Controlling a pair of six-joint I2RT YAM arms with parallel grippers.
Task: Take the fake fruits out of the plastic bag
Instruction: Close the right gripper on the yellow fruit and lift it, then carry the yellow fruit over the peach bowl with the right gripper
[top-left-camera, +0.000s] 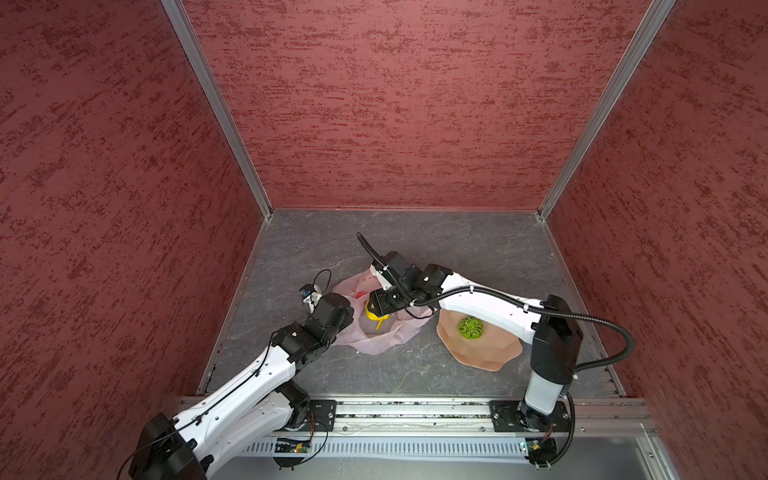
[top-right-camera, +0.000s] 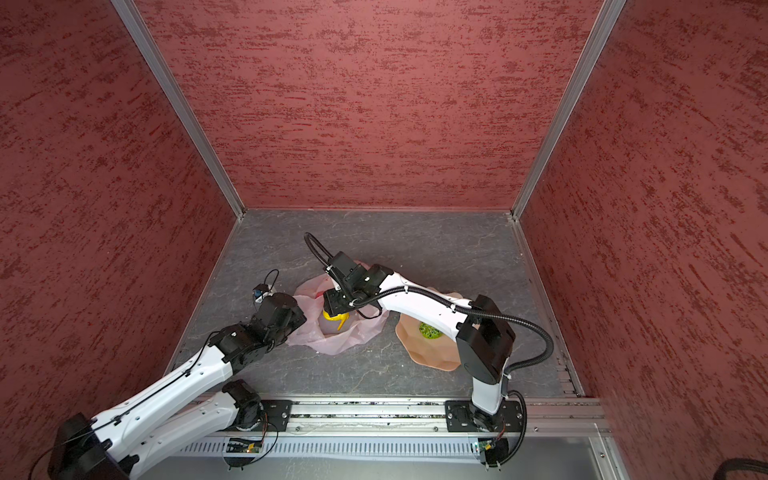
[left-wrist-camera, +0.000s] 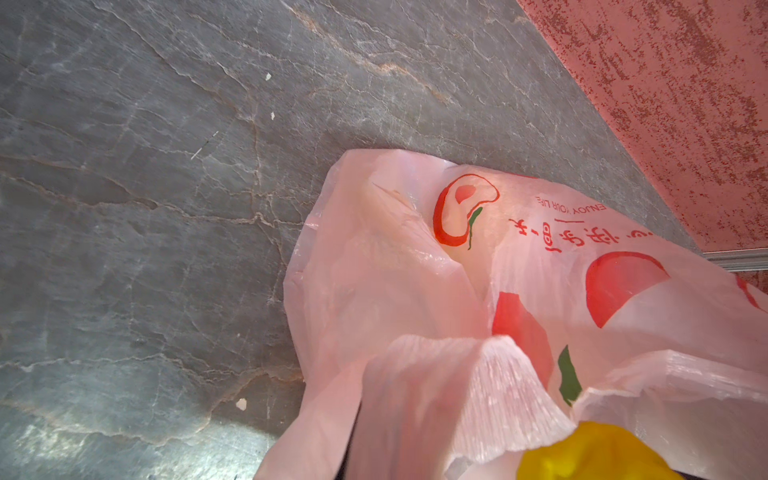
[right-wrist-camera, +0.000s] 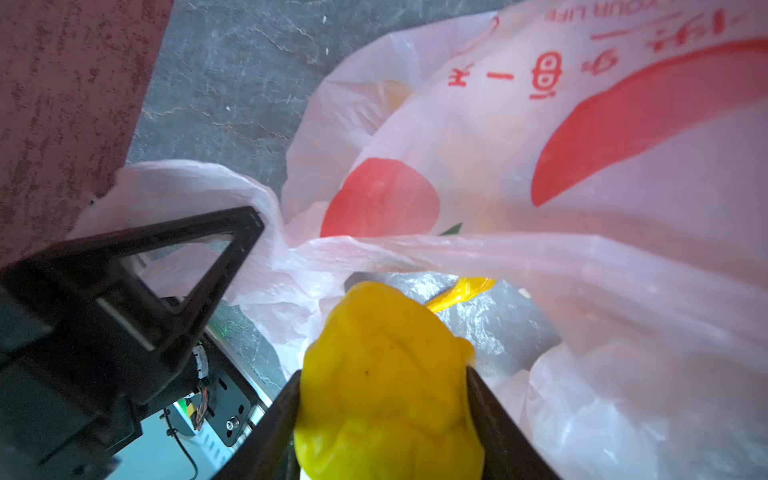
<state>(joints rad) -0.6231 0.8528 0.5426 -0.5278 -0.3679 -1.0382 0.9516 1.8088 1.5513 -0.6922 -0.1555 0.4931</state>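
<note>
I work over the grey tabletop (top-left-camera: 415, 374), and the biggest thing on it is the plastic bag (top-left-camera: 374, 343), slumped near the middle with its mouth opening toward the near side. My left gripper (right-wrist-camera: 245, 228) is closed tight, with a bunch of the bag's film at its left rim gathered around it, which I judge is what holds the mouth open. Just right of the bag sits the tan dish (top-left-camera: 478, 353), and the green lattice ball (top-left-camera: 471, 328) lies in it, so one of the fake fruits is out. Reaching across from the right, my right gripper (right-wrist-camera: 382, 380) is clamped on the yellow lumpy lemon (right-wrist-camera: 386, 399), one finger on each flank, with the fruit at the bag's mouth and film all around it. A smaller yellow piece (right-wrist-camera: 461, 291), probably the banana, lies deeper inside. To do this step well I would raise the lemon straight up until it clears the rim, then carry it right to the dish. The left grip should stay low so the bag does not rise with the fruit. The upper fold of film could snag a finger, so I would go slowly.
</note>
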